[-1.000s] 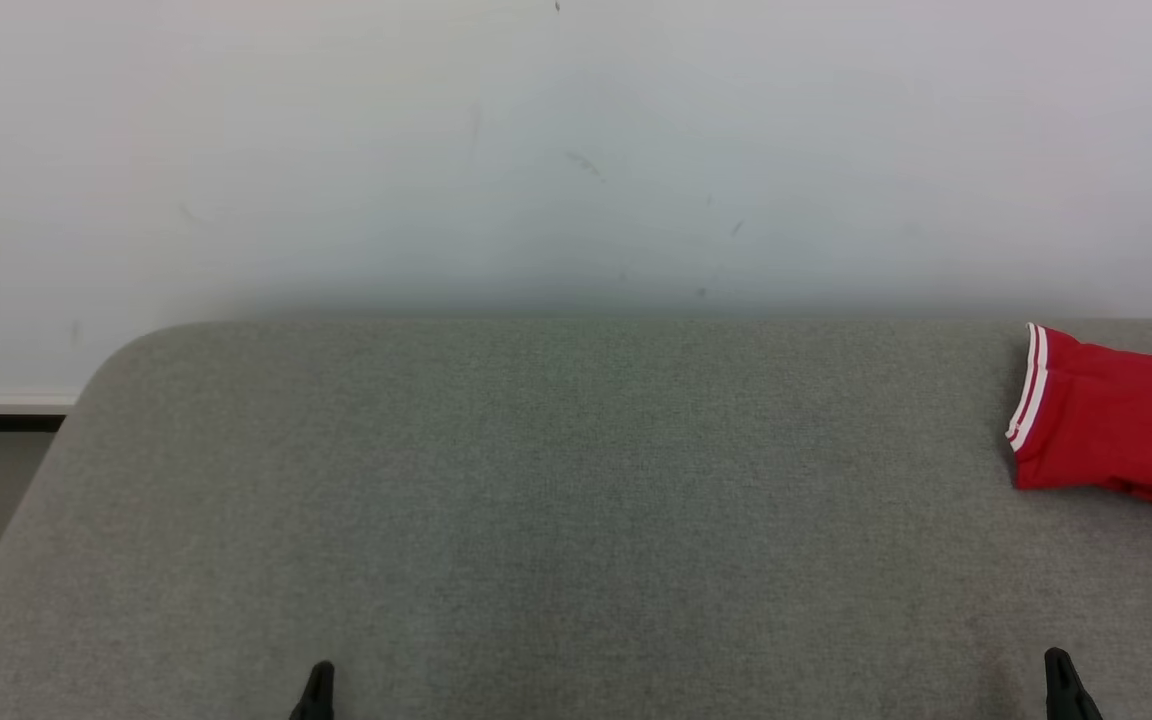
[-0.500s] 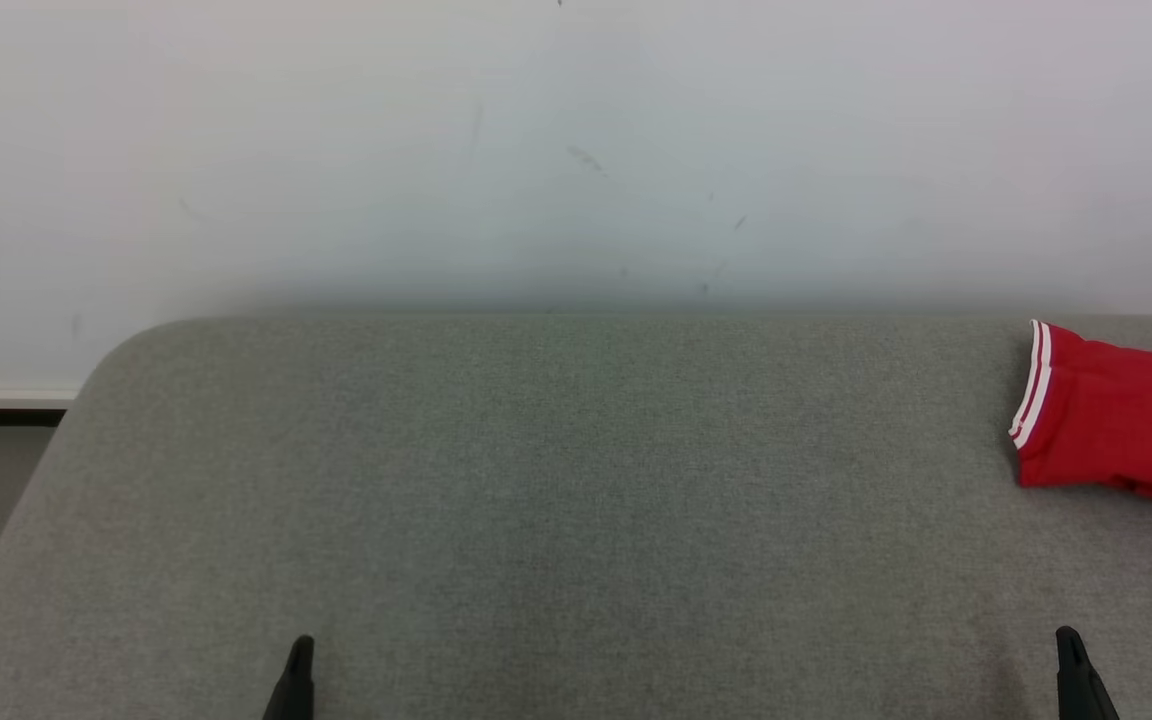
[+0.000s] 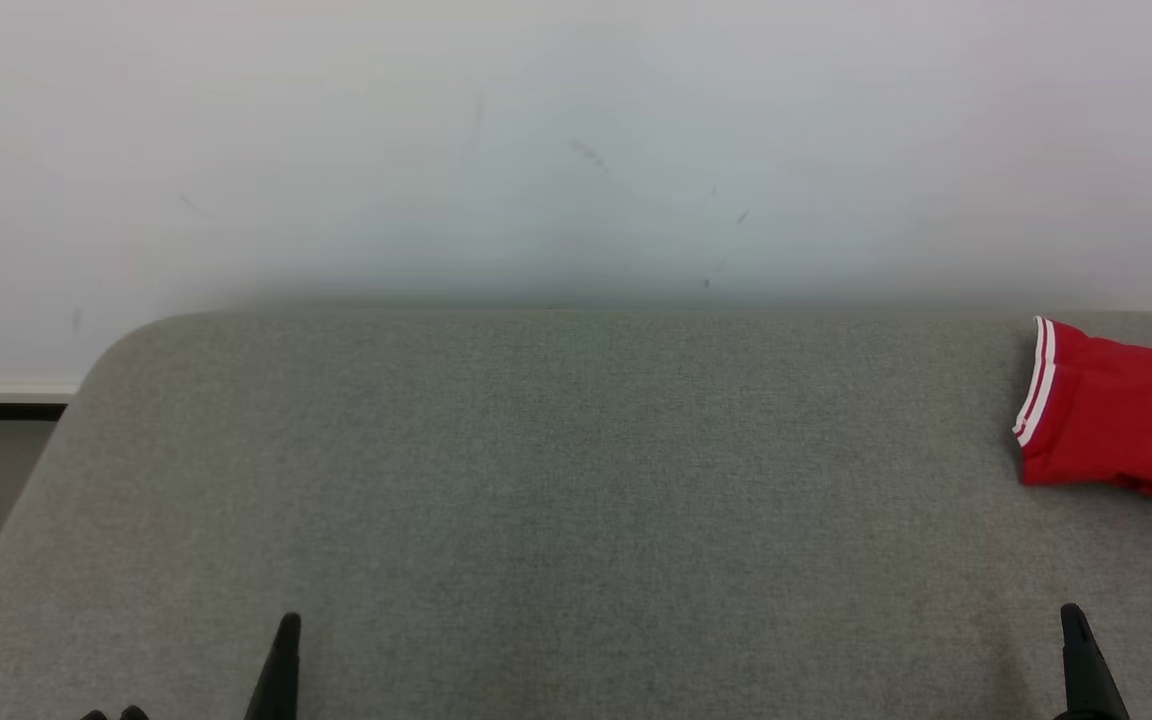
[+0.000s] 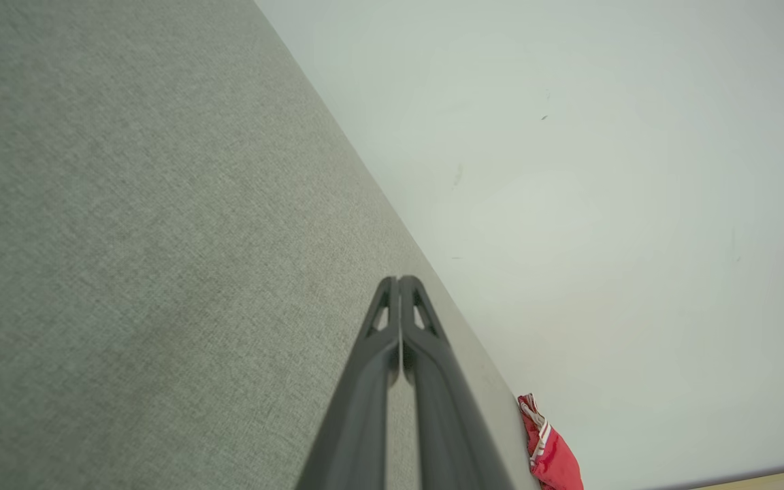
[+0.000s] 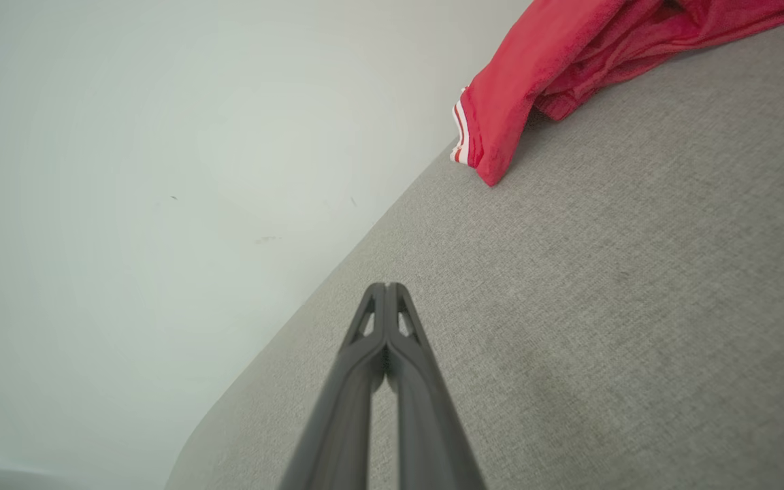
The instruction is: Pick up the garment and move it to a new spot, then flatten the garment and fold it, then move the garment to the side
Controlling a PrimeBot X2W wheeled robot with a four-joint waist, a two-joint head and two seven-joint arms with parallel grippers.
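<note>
Light is bright, even and diffuse. The wall (image 3: 576,150) reads pale, with a faint blue-green cast toward the middle of the head view. A soft shadow band lies on the wall just above the tabletop's (image 3: 576,480) far edge. Cloth weave is sharp in both wrist views. The dark fingers (image 4: 365,408) soften toward the bottom edge, with a faint, blurred shadow beside them. A darker shadow sits under the garment's (image 5: 521,88) fold.

Garment (image 3: 1121,415) soft red cloth; table (image 3: 576,480) matt grey woven fabric; wall (image 3: 576,150) seemingly smooth, matt.
</note>
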